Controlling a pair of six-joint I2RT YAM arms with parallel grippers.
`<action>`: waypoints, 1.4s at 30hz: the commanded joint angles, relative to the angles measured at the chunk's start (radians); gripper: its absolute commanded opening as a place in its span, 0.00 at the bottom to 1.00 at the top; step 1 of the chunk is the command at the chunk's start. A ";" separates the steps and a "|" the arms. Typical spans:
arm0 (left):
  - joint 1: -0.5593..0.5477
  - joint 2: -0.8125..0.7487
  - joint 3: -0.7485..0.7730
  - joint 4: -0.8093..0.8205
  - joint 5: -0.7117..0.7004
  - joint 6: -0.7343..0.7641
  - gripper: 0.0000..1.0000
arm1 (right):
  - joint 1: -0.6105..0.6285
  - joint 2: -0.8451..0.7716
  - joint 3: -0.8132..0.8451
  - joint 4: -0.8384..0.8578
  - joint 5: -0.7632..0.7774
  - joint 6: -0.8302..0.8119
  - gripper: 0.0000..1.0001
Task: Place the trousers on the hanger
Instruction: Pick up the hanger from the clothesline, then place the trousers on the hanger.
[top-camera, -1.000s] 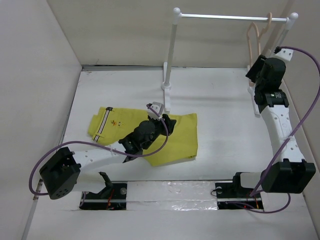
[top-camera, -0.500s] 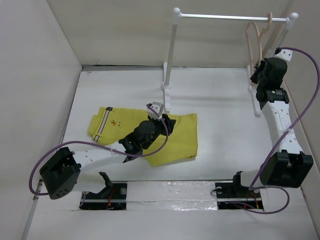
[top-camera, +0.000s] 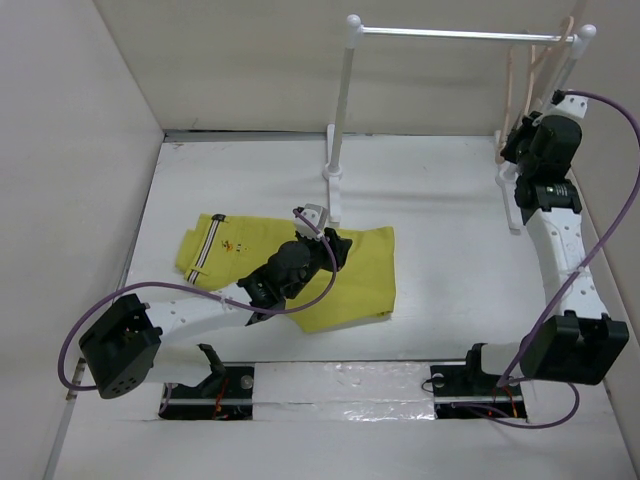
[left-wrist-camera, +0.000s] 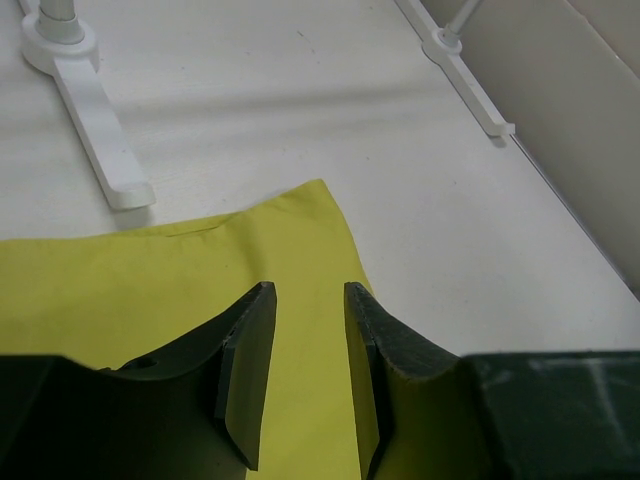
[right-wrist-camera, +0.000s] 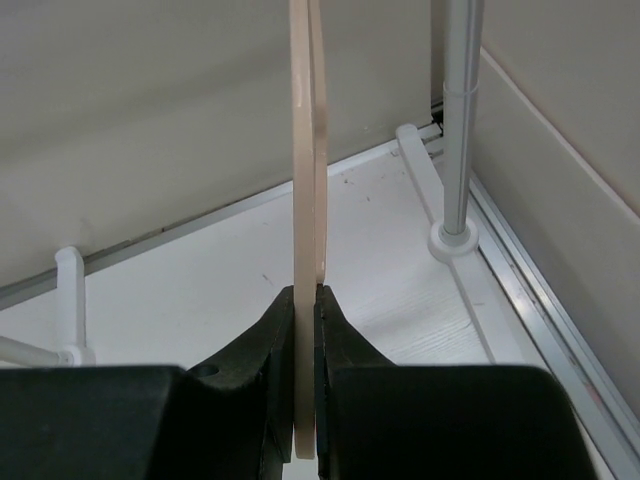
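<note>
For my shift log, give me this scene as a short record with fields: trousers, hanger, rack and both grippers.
trousers: lying flat on the table, not on the hanger
hanger: upright at the rack's right end, pinched by the right gripper
rack: standing at the table's far side
left gripper: open, over the trousers' edge
right gripper: shut on the hanger

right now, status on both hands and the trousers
Right hand shut on the hanger, at the right end of the rack. Left hand open over the trousers, which lie flat. One rack foot sits close by the cloth.
</note>
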 joint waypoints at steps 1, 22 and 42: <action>-0.001 -0.012 -0.001 0.058 -0.014 -0.009 0.31 | 0.019 -0.084 -0.005 0.123 -0.029 -0.030 0.00; -0.001 0.021 0.011 0.086 0.021 -0.012 0.35 | 0.237 -0.319 -0.428 0.081 0.141 0.027 0.00; -0.001 0.656 1.003 -0.258 0.109 0.134 0.54 | 0.573 -0.348 -0.791 0.064 0.154 0.188 0.00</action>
